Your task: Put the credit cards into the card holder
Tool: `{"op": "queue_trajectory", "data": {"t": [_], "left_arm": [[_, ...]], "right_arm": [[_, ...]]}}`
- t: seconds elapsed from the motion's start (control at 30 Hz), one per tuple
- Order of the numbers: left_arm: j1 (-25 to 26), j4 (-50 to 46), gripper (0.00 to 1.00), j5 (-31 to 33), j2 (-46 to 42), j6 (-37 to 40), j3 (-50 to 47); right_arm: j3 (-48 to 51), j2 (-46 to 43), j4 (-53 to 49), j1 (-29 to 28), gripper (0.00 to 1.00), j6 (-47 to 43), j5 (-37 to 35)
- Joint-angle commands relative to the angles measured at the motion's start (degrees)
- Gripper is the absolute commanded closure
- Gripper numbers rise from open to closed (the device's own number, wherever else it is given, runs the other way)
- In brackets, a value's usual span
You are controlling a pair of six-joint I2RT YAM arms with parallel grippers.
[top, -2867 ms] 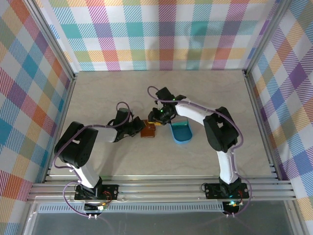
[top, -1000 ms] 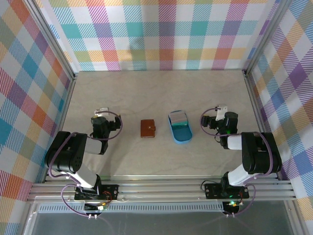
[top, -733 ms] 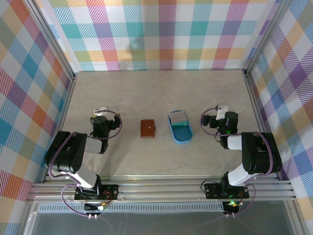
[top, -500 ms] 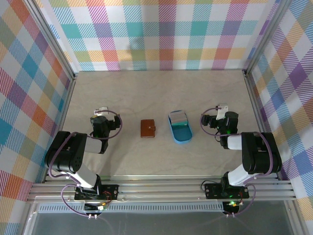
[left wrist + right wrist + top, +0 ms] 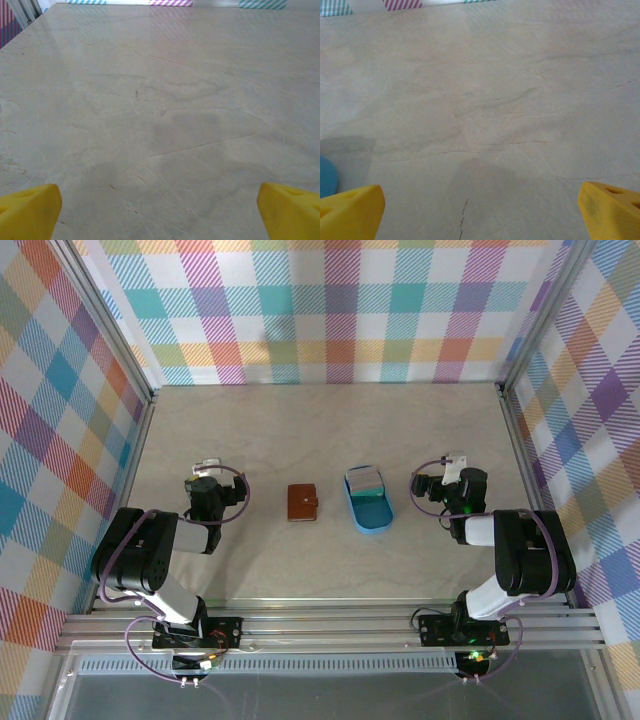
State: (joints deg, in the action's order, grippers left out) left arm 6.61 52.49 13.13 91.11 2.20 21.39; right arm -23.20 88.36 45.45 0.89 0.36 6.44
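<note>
Both arms are folded low and close to their bases, with elbows tucked in. The left claw (image 5: 205,472) is held out at the left side and pointed away from the bases, its yellow fingertips (image 5: 29,210) spread wide. The right claw (image 5: 455,468) is mirrored at the right, its fingertips (image 5: 351,207) equally wide apart.

The top camera sits high behind the arm bases (image 5: 195,630) and looks steeply down, from far off, on the whole desk (image 5: 400,430) and the checked walls (image 5: 340,310). Each wrist camera rides low and close over the desk, facing forward across it to the far wall, with yellow fingertips (image 5: 30,212) in its bottom corners. The blue tray (image 5: 372,510) seen from above also peeks in at the right wrist view's left edge
</note>
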Motion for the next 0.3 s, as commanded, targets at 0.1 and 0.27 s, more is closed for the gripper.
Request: {"op": "queue_trajectory", "data": {"t": [0.1,0.27], "left_arm": [[-0.48,-0.02,0.00,0.54,-0.17,-0.53,0.95],[-0.46,0.03,0.00,0.53,-0.14,-0.53,0.94]], "right_arm": [[-0.61,-0.03,2.14,0.07,0.01,-0.06,-0.11],[-0.45,-0.19,2.27,0.06,0.01,-0.01,-0.11]]}}
